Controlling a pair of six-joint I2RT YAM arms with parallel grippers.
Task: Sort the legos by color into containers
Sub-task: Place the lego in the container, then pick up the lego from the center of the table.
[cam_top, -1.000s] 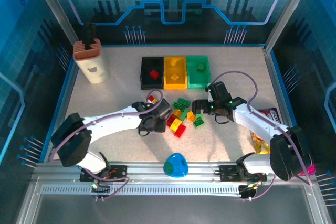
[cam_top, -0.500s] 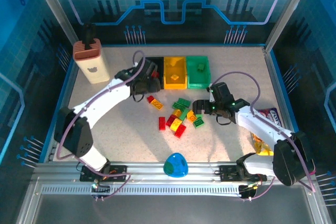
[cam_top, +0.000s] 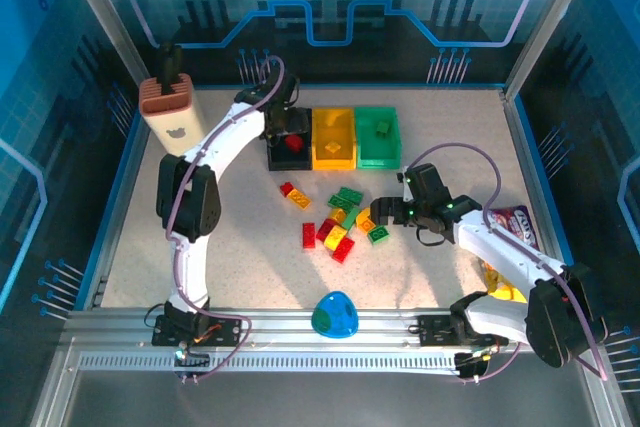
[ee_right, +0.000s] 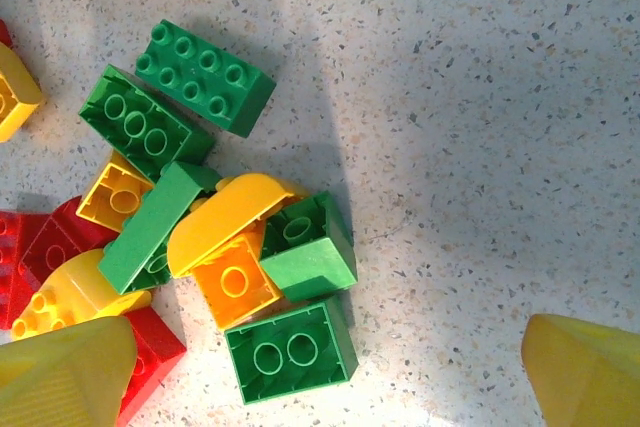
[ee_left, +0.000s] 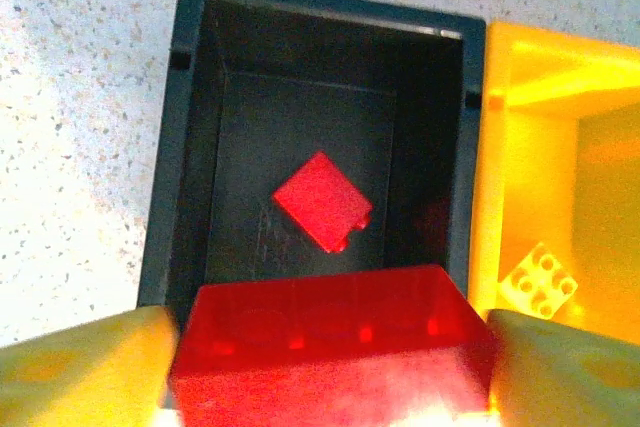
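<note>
Left gripper (ee_left: pixel 330 377) hangs over the black bin (ee_left: pixel 165 177), red brick (ee_left: pixel 320 322) between its fingers; clamped or freed cannot be told. Beneath lies another red brick (ee_left: pixel 322 199). Yellow bin (ee_left: pixel 500 197) and green bin (cam_top: pixel 378 162) hold one apiece. Right gripper (ee_right: pixel 325 367), jaws wide, hovers above the unsorted pile (ee_right: pixel 230 247). Most sorting remains.

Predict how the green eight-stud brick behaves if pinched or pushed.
The green eight-stud brick looks like moulded plastic, so it is probably stiff and light. It lies flat with straight sides, so it should slide, not roll. Its smooth walls might slip in a loose pinch.
</note>
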